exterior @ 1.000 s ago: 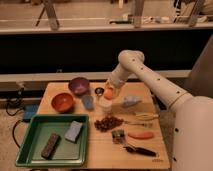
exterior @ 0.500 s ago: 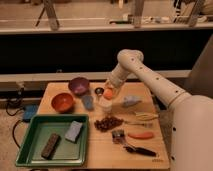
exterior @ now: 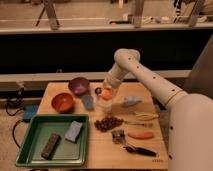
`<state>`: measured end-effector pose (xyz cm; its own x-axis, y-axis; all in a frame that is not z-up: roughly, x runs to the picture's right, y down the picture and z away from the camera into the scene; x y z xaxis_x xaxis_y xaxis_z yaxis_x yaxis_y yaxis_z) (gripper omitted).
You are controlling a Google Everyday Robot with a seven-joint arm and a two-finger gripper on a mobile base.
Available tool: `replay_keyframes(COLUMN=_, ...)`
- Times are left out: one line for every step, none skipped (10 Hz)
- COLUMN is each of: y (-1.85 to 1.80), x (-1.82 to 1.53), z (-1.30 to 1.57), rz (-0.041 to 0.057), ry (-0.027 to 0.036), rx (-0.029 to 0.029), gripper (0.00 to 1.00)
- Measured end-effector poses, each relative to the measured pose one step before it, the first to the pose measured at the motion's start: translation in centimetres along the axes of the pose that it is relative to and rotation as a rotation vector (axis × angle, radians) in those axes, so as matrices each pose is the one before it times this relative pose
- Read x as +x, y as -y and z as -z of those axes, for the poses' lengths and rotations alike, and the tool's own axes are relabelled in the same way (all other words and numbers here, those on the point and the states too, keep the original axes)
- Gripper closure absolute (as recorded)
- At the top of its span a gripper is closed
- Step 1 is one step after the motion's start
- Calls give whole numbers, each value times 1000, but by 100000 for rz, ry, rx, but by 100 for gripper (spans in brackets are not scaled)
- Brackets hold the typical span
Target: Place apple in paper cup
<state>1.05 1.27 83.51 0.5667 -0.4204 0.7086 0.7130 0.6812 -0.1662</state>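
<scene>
Orange-red and round, the apple shows no stem or long axis that can be made out, so its heading cannot be told. It sits just under the closed gripper, at the mouth of the paper cup, which stands upright near the middle of the wooden worktop, somewhat toward the far edge. The white arm rises from the right side, bends at an elbow high over the far edge, and slopes down and leftward so the gripper points down at the cup. A purple bowl sits toward the far left corner, with an orange bowl nearer the left edge. A green tray overhangs the near left corner, holding a brown bar and a grey-blue sponge. A pile of brown pieces lies just in front of the cup.
</scene>
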Motion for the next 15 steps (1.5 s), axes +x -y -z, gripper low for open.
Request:
replay_keyframes(y=2, x=-113, z=-2, rz=533, ry=557, rx=-115, gripper=100)
replay_keyframes(y=-63, x=-63, z=-25, rz=396, ry=486, rx=-294, gripper=100)
replay_keyframes(y=162, x=-301, z=-128, rz=1566, ry=1244, rx=-810, gripper=96)
replay_keyframes(y=45, x=-214, z=-146, rz=1529, ry=920, rx=-1637, gripper=87)
replay_keyframes(y=146, x=-167, z=-135, rz=1065, ry=601, rx=-984, gripper=78)
replay_keyframes(y=79, x=-177, z=-55, rz=787, ry=629, rx=-982, gripper=67)
replay_keyframes(y=-11, x=20, z=6, rz=326, ry=245, rx=-407, gripper=57)
replay_keyframes(y=-119, x=57, z=114, rz=-59, ry=183, rx=-352, gripper=48)
replay_keyframes(y=-255, x=128, z=150, rz=-186, ry=62, rx=-462, gripper=36)
replay_keyframes(y=-104, x=137, z=155, rz=-118, ry=-164, rx=58, gripper=27)
replay_keyframes(y=66, x=43, z=253, rz=103, ry=-384, rx=323, gripper=21)
replay_keyframes(y=109, x=-22, z=269, rz=212, ry=-311, rx=426, gripper=20)
replay_keyframes(y=-53, x=53, z=288, rz=-52, ry=-284, rx=315, gripper=20)
replay_keyframes(y=-70, x=11, z=166, rz=-76, ry=55, rx=261, gripper=20)
replay_keyframes(y=-41, x=25, z=202, rz=-85, ry=93, rx=288, gripper=20)
